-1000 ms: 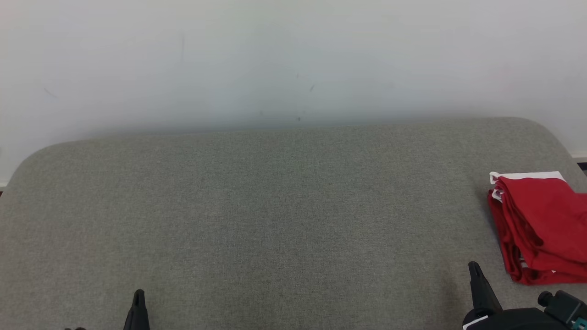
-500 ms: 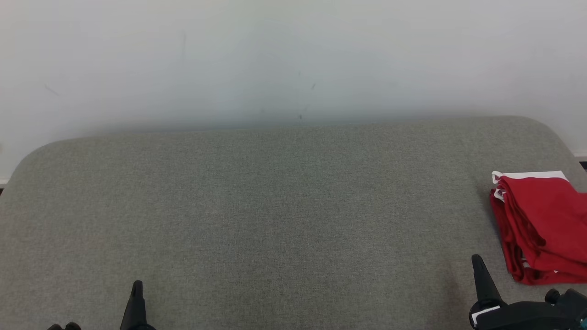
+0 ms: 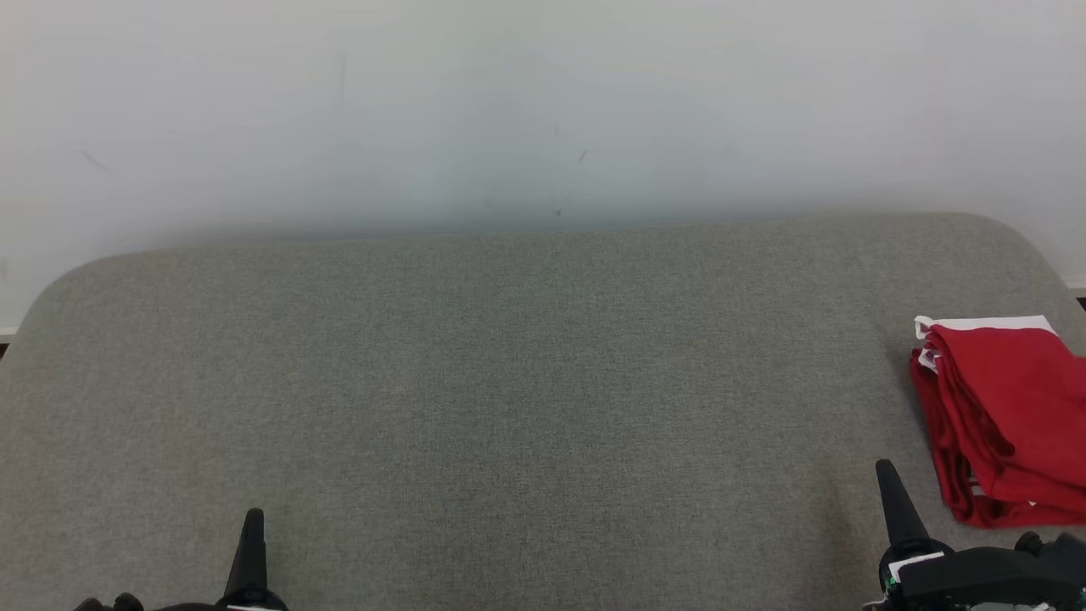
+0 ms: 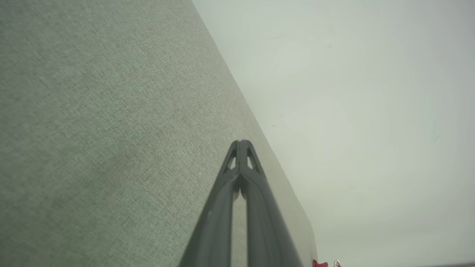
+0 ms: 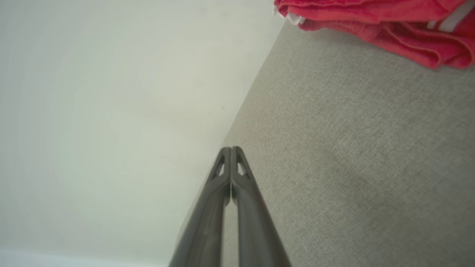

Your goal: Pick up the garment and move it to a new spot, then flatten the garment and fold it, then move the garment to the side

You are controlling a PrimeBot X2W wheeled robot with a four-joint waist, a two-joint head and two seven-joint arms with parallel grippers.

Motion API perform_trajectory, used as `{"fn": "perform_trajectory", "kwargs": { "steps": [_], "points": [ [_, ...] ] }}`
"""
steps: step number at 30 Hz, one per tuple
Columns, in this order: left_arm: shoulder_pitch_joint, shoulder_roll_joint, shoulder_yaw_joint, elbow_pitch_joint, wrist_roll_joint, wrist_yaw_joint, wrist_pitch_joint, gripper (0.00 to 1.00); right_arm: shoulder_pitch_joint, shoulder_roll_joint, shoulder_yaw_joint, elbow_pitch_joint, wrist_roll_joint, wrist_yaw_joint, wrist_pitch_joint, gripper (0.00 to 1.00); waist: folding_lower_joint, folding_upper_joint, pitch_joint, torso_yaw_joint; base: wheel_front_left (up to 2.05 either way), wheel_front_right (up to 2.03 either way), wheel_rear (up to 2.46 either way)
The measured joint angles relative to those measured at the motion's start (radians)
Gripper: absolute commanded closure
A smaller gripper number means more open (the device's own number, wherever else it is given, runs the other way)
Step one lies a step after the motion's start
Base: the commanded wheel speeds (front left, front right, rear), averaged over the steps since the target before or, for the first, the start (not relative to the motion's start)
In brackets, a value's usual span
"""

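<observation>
**Q:** Where is the garment?

**Me:** The red garment (image 3: 1001, 416) lies as a folded stack at the far right of the grey padded surface (image 3: 509, 382), running past the head view's right edge. A white trim (image 3: 984, 323) shows along its far side. It rests on the padding and nothing grips it.

**Q:** And your claws?

**Me:** Both are pressed fully together with nothing between the fingers. My left gripper (image 3: 252, 526) sits low at the near left, well apart from the cloth. My right gripper (image 3: 891, 488) is near the stack's near-left corner. It is not touching, and a strip of bare padding lies between.

**Q:** So which step is this?

**Me:** As I read it, the fold is made and the pile is set to the side. What remains is to leave it alone and park my arms.

**Q:** How do you do that well?

**Me:** Any move of my right arm should lead away from the stack, never across it. The layers look loose along their left edge, so a brushing fingertip could drag one out and spoil the fold. I'd keep the fingers together so no tip hooks a hem, rise off the padding before going sideways, and go slowly. The left arm has plenty of room
</observation>
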Motion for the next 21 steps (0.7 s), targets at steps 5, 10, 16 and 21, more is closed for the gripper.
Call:
{"fn": "perform_trajectory", "kwargs": {
  "steps": [5, 10, 16, 21],
  "points": [
    [-0.002, 0.000, 0.004, 0.000, -0.048, -0.001, 0.015, 1.00, -0.004, 0.002, -0.005, -0.002, 0.046, 0.000, 0.010, 1.00, 0.0000, 0.0001, 0.002, 0.001, 0.00, 0.00, 0.00],
    [-0.007, 0.000, 0.008, 0.000, -0.098, -0.008, 0.025, 1.00, -0.007, 0.003, -0.011, -0.004, 0.094, 0.000, 0.019, 1.00, 0.0000, 0.0001, 0.004, 0.003, 0.00, 0.00, 0.00],
    [-0.020, 0.001, 0.013, -0.001, -0.153, -0.009, 0.041, 1.00, -0.013, 0.005, -0.017, -0.008, 0.146, 0.000, 0.030, 1.00, 0.0000, 0.0000, 0.007, 0.005, 0.00, 0.00, 0.00],
    [-0.022, 0.001, 0.018, -0.001, -0.197, -0.013, 0.051, 1.00, -0.023, 0.007, -0.021, -0.011, 0.185, 0.000, 0.039, 1.00, 0.0000, 0.0000, 0.009, 0.006, 0.00, 0.00, 0.00]
  ]
}}
